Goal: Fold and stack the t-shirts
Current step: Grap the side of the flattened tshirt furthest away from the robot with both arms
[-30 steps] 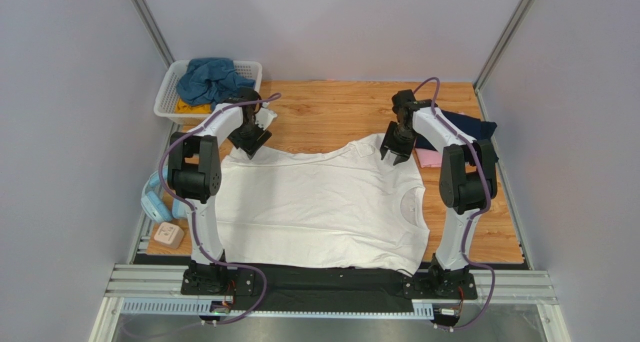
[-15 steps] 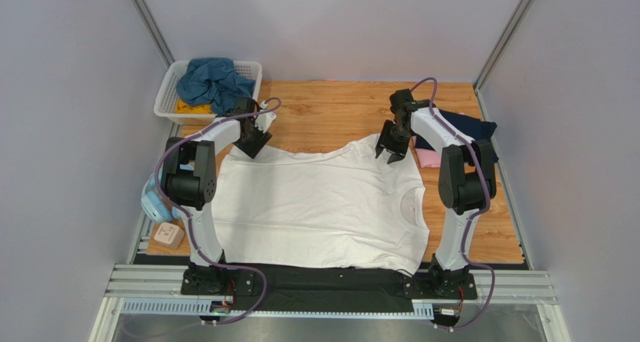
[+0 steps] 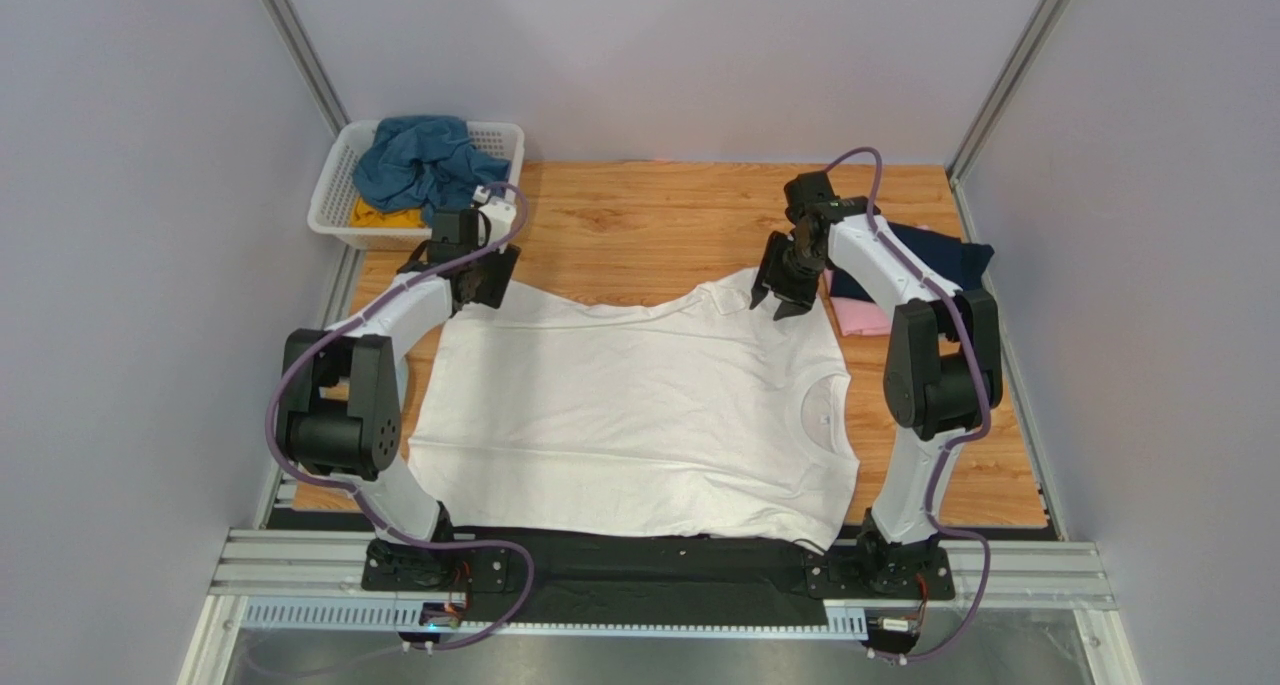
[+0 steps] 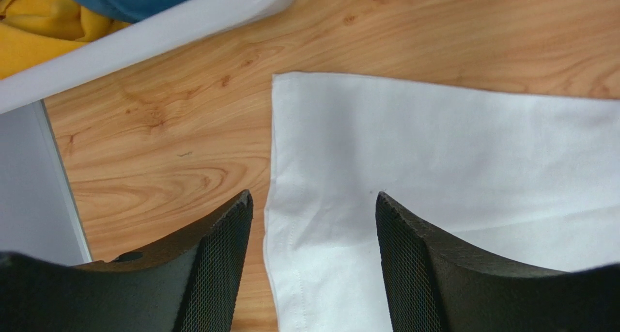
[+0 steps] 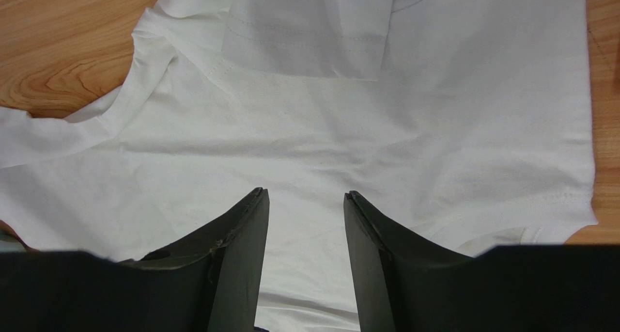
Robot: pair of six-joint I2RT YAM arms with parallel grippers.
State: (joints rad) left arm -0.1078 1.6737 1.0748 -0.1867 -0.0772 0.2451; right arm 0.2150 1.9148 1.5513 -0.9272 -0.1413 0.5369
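Setting: a robot test cell in a lab. Plain grey walls [image 3: 135, 190] on metal posts [image 3: 305, 55] enclose a wooden table [image 3: 661, 220]. The cabled left arm [image 3: 406, 307] and right arm [image 3: 902, 273] are bolted to a metal rail [image 3: 1037, 573].

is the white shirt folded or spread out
Spread: the white shirt lies flat on the table, with only one sleeve flipped inward.

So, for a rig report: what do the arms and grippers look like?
Both the left arm and right arm have white links, black joints and a purple cable alongside. The left gripper and right gripper are black, with two wedge-shaped fingers; the left's show mesh texture.
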